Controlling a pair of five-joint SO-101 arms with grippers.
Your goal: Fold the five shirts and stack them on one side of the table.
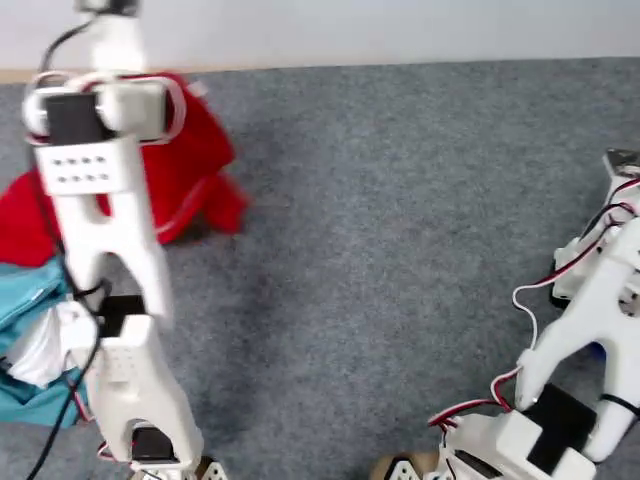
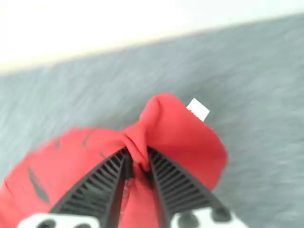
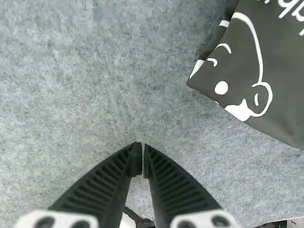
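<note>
Gripping red shirt (image 2: 183, 137) — left gripper (image 2: 137, 159), grey table (image 2: 256, 71)

Table (image 1: 400, 250) is topped w/ grey felt-like surface, fuzzy texture, seen close-up in right wrist view. Beyond table's far edge a plain off-white wall (image 1: 400, 25) is seen, running full width. Btw wall and table, a thin tan strip (image 1: 10, 74) is seen along table's far edge, clearest at far-left corner; it is also seen blurred in left wrist view. Table is lit evenly; only soft, diffuse shadows are cast on it.
</note>
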